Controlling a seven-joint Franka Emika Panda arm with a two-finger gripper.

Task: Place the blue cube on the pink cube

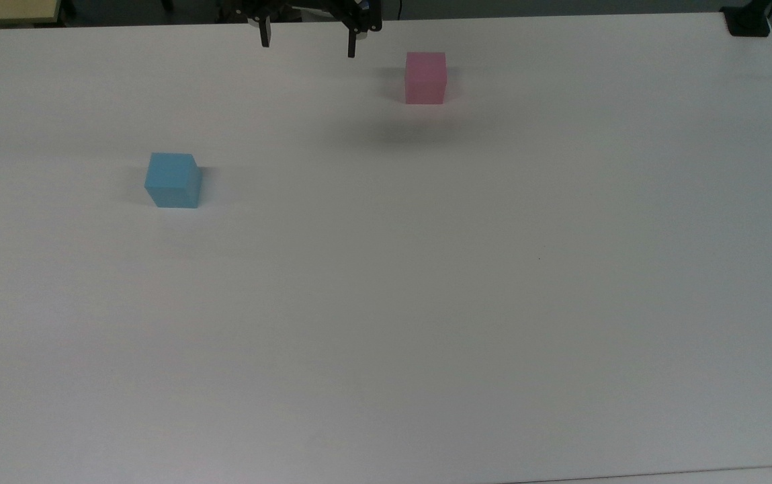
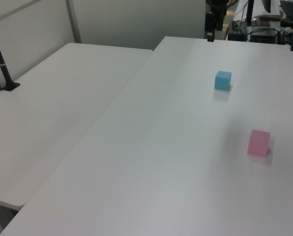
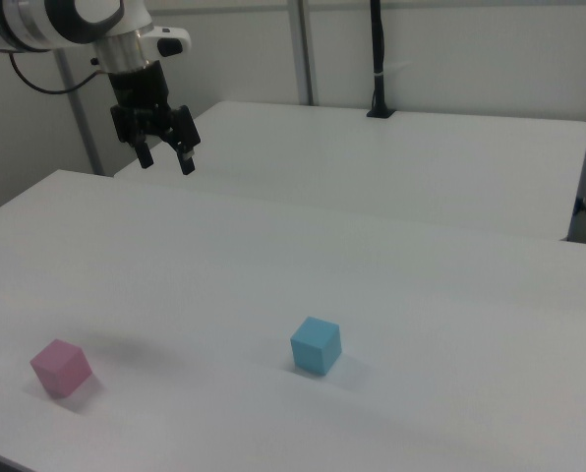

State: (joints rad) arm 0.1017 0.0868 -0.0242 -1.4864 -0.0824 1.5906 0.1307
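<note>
Blue cube (image 1: 172,180) sits flat on the white worktop (image 1: 426,323), toward the top view's left and well in from every edge, with nothing touching it. The pink cube (image 1: 425,78) stands well apart from it, close to the worktop's far edge in the top view and to the right of the blue one there. In the right view the order is reversed: pink lies near the front left corner and blue near the middle of the front edge.

The gripper (image 1: 308,42) hangs high above the worktop at its far edge in the top view, its fingers spread wide and pointing down, holding nothing. From it, the blue cube lies toward the top view's left and nearer the camera, and well below; the pink cube is the closer of the two, just off to the top view's right. So the coming move, as I judge it, is a long travel across and down to the blue cube.

No containers are on the worktop.
</note>
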